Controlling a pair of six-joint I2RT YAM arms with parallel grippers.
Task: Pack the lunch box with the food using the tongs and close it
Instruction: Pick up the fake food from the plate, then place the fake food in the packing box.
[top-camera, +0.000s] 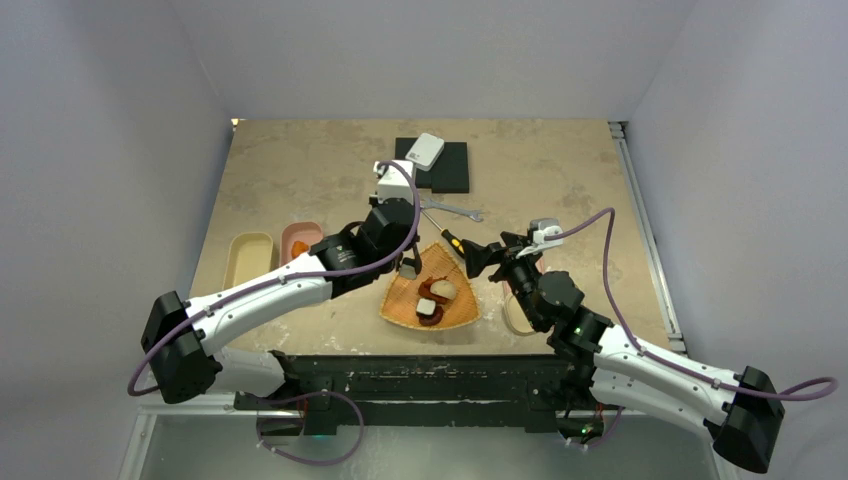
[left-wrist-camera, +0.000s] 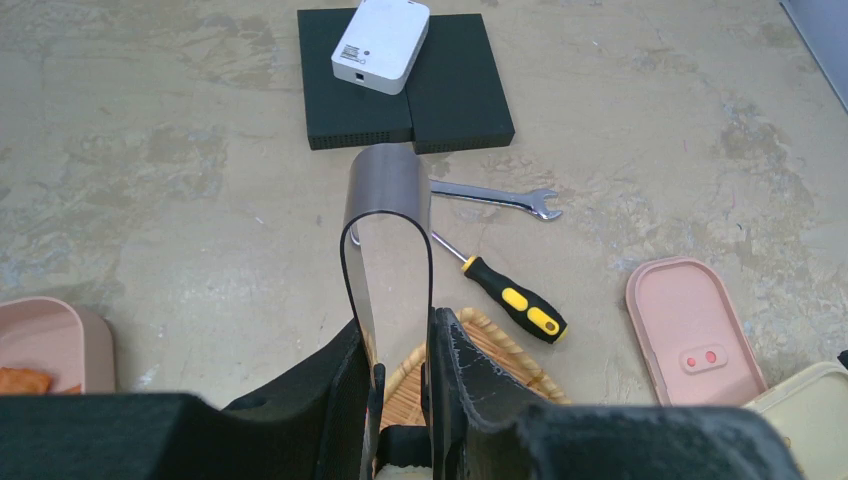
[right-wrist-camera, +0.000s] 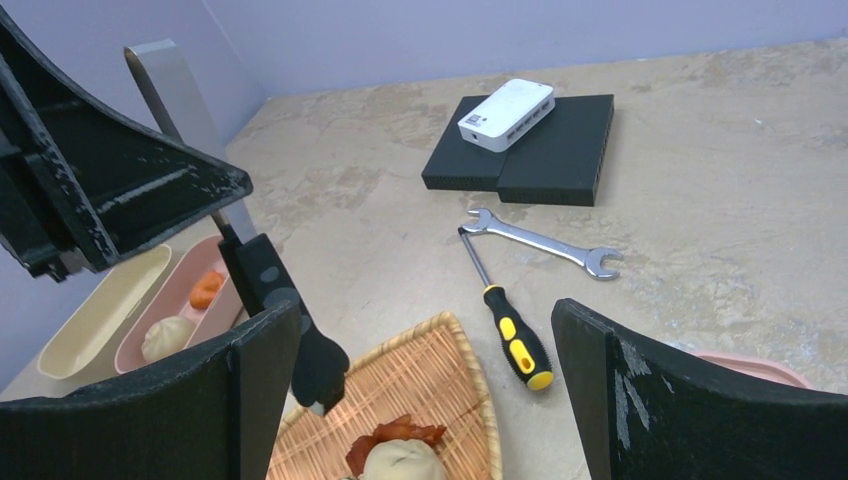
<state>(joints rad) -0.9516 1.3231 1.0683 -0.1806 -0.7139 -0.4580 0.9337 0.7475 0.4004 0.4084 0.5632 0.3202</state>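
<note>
My left gripper (top-camera: 398, 235) (left-wrist-camera: 400, 400) is shut on the tongs (left-wrist-camera: 388, 190), whose silver bend sticks up between the fingers. Their dark tips (right-wrist-camera: 315, 365) (top-camera: 408, 268) hang just over the far left edge of a woven tray (top-camera: 455, 318) (right-wrist-camera: 440, 370), holding nothing. On the tray lie food pieces: a beige bun (top-camera: 443, 289) (right-wrist-camera: 402, 465), a red bit (right-wrist-camera: 400, 435) and a black-and-white piece (top-camera: 428, 312). The pink lunch box (top-camera: 300, 240) (right-wrist-camera: 185, 300) holds a bun (right-wrist-camera: 165, 335) and an orange bit (right-wrist-camera: 207, 288). My right gripper (top-camera: 480, 258) (right-wrist-camera: 430, 400) hovers open to the right of the tray.
A beige box (top-camera: 250, 258) sits left of the pink one. A pink lid (left-wrist-camera: 690, 325) lies right of the tray. Behind the tray are a yellow-and-black screwdriver (left-wrist-camera: 515, 300), a silver wrench (left-wrist-camera: 495, 197) and a black block (left-wrist-camera: 450, 100) with a white device (left-wrist-camera: 380, 45) on it.
</note>
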